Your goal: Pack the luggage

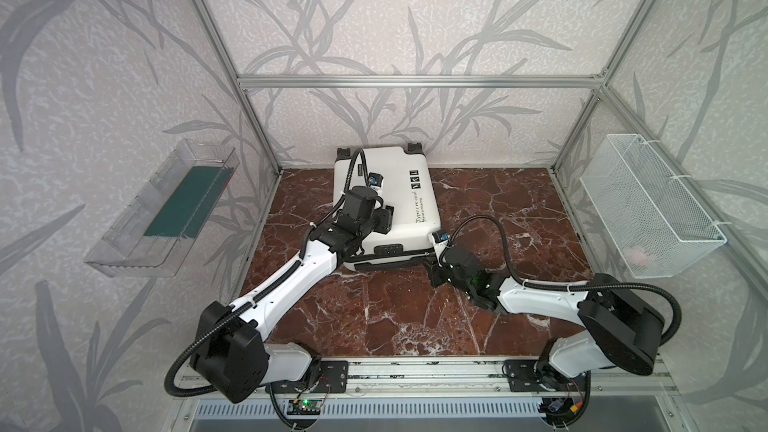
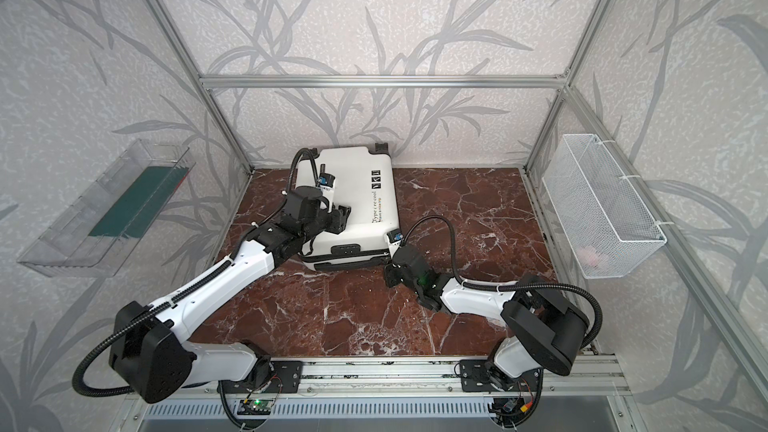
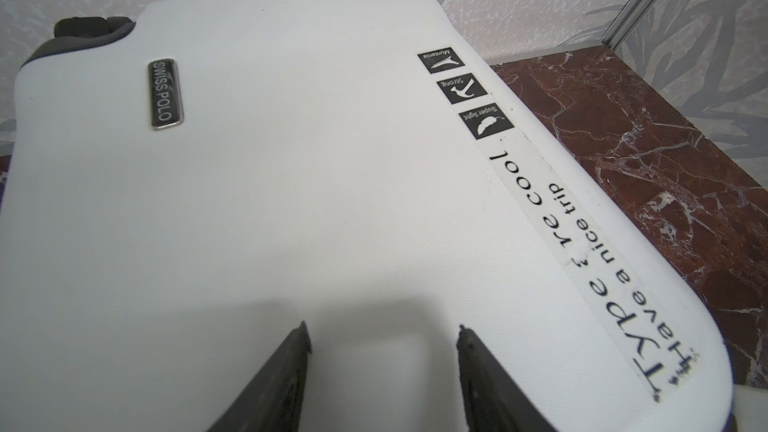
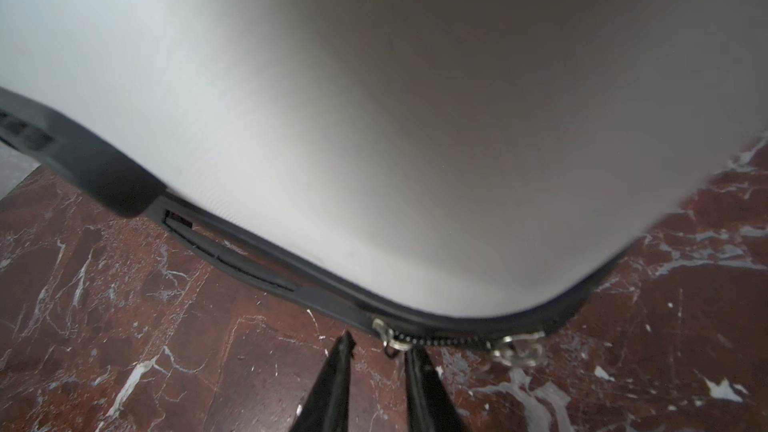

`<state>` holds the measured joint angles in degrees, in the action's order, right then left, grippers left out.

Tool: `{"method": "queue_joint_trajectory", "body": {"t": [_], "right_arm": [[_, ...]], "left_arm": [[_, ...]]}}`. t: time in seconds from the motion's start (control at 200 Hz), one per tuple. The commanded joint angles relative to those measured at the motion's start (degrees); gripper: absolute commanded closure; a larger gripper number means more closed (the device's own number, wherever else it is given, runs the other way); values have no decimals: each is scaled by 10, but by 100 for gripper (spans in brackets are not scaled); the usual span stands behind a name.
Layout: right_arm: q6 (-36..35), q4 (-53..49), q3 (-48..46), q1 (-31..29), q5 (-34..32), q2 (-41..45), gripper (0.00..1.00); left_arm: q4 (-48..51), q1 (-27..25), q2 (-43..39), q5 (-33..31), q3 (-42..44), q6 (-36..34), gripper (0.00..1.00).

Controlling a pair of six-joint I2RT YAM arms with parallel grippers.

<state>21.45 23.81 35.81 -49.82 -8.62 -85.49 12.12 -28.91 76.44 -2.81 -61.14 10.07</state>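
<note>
Luggage (image 1: 395, 176) under left end effector (image 3: 383, 328) (released), right end effector (image 4: 380, 342) parted at zipper pull (image 4: 390, 338)

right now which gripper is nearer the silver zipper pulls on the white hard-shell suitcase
Right. The right gripper has its tips at the silver zipper pulls; the left gripper is over the top face of the white hard-shell suitcase, far from them.

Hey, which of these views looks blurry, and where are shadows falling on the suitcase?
Right wrist view: the luggage shell is smeared and out of focus, darkening to grey-brown on one side, though the zipper pulls are discernible. Left wrist view: sharp, printed text legible, soft shadow around the left fingers. Both top views: crisp, evenly lit.
</note>
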Motion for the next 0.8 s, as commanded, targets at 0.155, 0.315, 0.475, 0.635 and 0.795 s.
{"method": "queue_joint_trajectory", "body": {"t": [0.155,0.315,0.475,0.635,0.795], "right_arm": [[3,34,-9,-1,-25,-14,94],[6,38,-22,6,-36,-3,100],[22,26,-50,43,-50,28,100],[33,20,-73,86,-47,59,100],[26,14,-79,121,-14,80,100]], "left_arm": [[47,2,23,11,20,0,41],[49,2,36,7,23,4,42],[47,4,49,1,29,4,45],[38,5,58,6,35,5,48],[28,7,64,12,40,5,50]]}}
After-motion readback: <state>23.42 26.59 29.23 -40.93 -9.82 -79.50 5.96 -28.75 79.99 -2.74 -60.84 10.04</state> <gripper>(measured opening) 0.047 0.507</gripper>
